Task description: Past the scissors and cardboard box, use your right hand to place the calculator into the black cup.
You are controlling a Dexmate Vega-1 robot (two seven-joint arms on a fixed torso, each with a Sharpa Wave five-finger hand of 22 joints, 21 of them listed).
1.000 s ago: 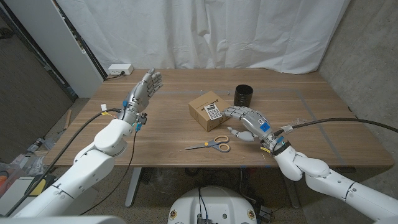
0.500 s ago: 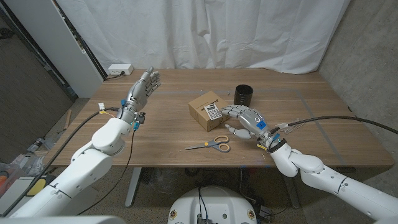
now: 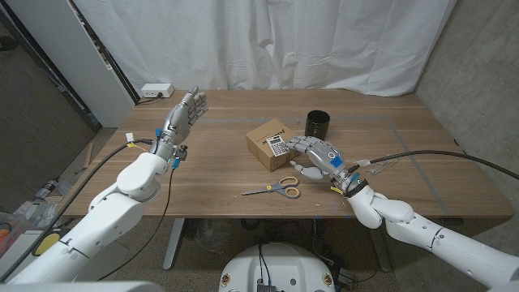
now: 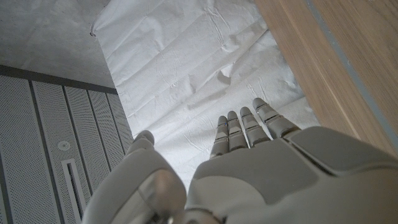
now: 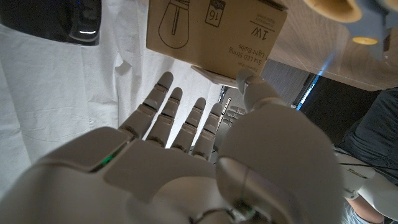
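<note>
A small white calculator (image 3: 277, 146) lies on top of a cardboard box (image 3: 267, 139) at the middle of the table. The black cup (image 3: 317, 123) stands upright behind and to the right of the box. Scissors with pale handles (image 3: 280, 188) lie in front of the box. My right hand (image 3: 316, 156) is open just right of the box, fingertips close to the calculator, holding nothing. In the right wrist view the box (image 5: 214, 34) sits beyond my spread fingers (image 5: 177, 115), and the cup (image 5: 59, 22) shows too. My left hand (image 3: 185, 115) is raised and open over the table's left part.
A white power strip (image 3: 156, 91) lies at the back left corner of the table (image 3: 405, 162). A white curtain hangs behind. A cable runs from my right arm off the right side. A person's clothing (image 5: 373, 149) shows at the right wrist picture's edge.
My right hand has crept left and slightly forward toward the box and calculator. My left hand has risen a little. The box, cup and scissors have not moved.
</note>
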